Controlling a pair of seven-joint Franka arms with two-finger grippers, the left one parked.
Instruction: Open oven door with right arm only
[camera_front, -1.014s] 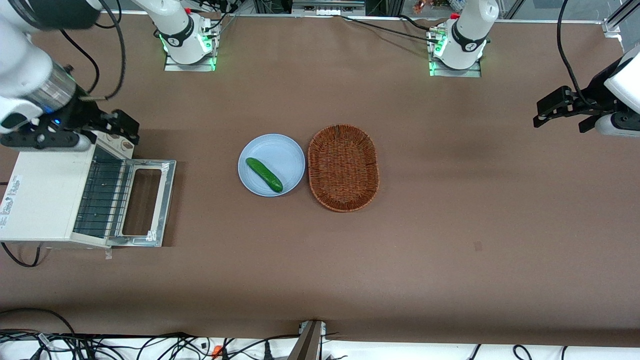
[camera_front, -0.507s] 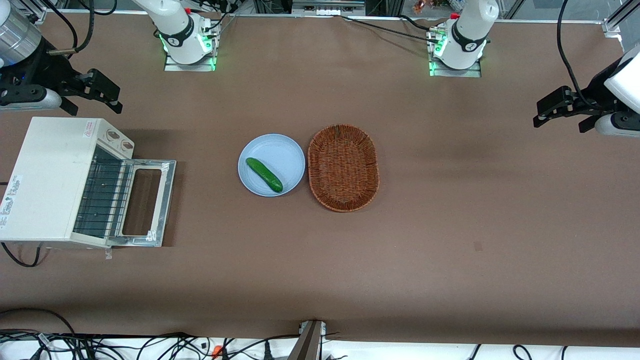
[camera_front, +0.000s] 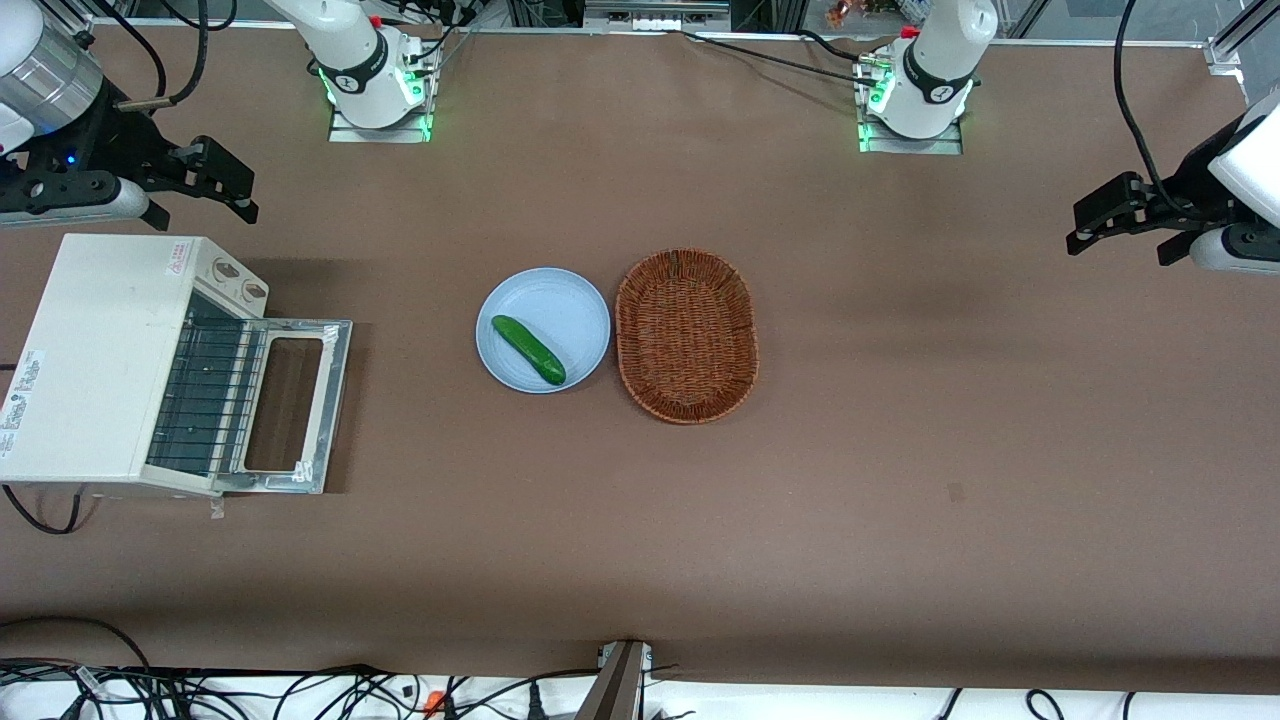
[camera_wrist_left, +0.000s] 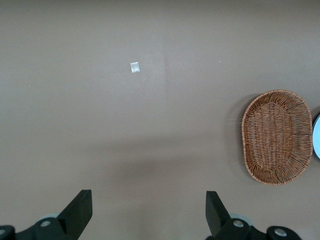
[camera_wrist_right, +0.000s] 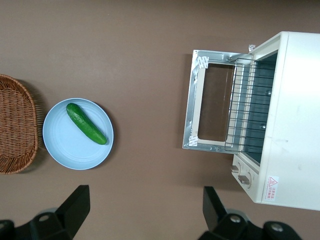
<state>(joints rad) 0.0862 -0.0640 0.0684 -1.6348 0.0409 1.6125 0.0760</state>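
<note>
The cream toaster oven (camera_front: 100, 360) stands at the working arm's end of the table. Its oven door (camera_front: 295, 405) lies folded down flat on the table, shiny inner face up, with the wire rack (camera_front: 205, 395) showing inside. In the right wrist view the oven door (camera_wrist_right: 210, 107) also lies flat and open. The right arm (camera_front: 50, 90) hangs high above the table, farther from the front camera than the oven. Its gripper (camera_front: 215, 180) is open and empty, touching nothing; its fingers (camera_wrist_right: 75, 205) stand wide apart above bare table.
A light blue plate (camera_front: 575, 305) with a green cucumber (camera_front: 528, 350) sits mid-table, beside a brown wicker basket (camera_front: 686, 335). The oven's knob strip (camera_front: 240, 280) faces the plate. Cables run along the table edge nearest the front camera.
The right arm rose off the oven's top and moved away from the front camera, then shifted slightly back. The door stays flat and open.
</note>
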